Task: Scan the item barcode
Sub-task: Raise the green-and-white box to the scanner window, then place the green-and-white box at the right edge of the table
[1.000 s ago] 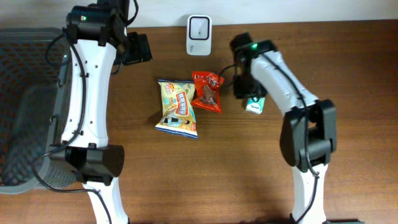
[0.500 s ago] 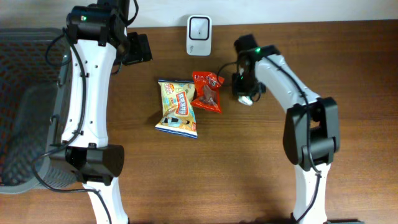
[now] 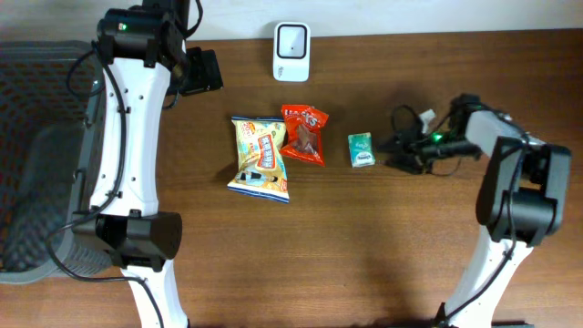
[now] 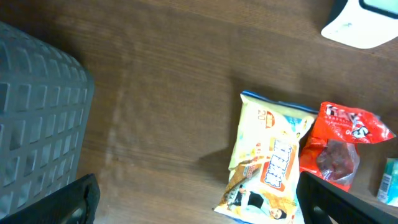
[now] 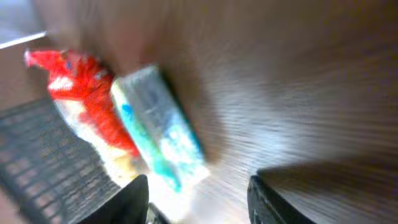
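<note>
Lying on the table: the small green box (image 3: pixel 362 149) is flat on the wood, free of both claws, right of the middle in the overhead view.
Box's neighbours: a red snack packet (image 3: pixel 303 134) is just beside it on the side away from the right arm, with a gap of bare wood between them; a yellow chip bag (image 3: pixel 260 158) comes next, its edge under or against the red packet.
Box in the right wrist view: blurred, green and white (image 5: pixel 158 134), ahead of the fingers, with the red packet (image 5: pixel 81 93) behind it.
Box in the left wrist view: only a sliver (image 4: pixel 388 180) at the frame's right edge, past the red packet (image 4: pixel 339 146) and the chip bag (image 4: pixel 270 165).
Right gripper (image 3: pixel 401 152): low over the table, near the box on its far side from the packets, not touching it; the wrist view shows the claw (image 5: pixel 198 183) spread with only wood between the fingers.
Scanner (image 3: pixel 291 39): white, at the table's back edge, well apart from the box, beyond the red packet.
Left gripper (image 3: pixel 205 71): near the back edge, left of the scanner; its claw (image 4: pixel 196 193) is spread wide and pinches nothing.
Basket (image 3: pixel 36 146): grey mesh, at the table's left end.
Table (image 3: pixel 364 246): dark brown wood.
</note>
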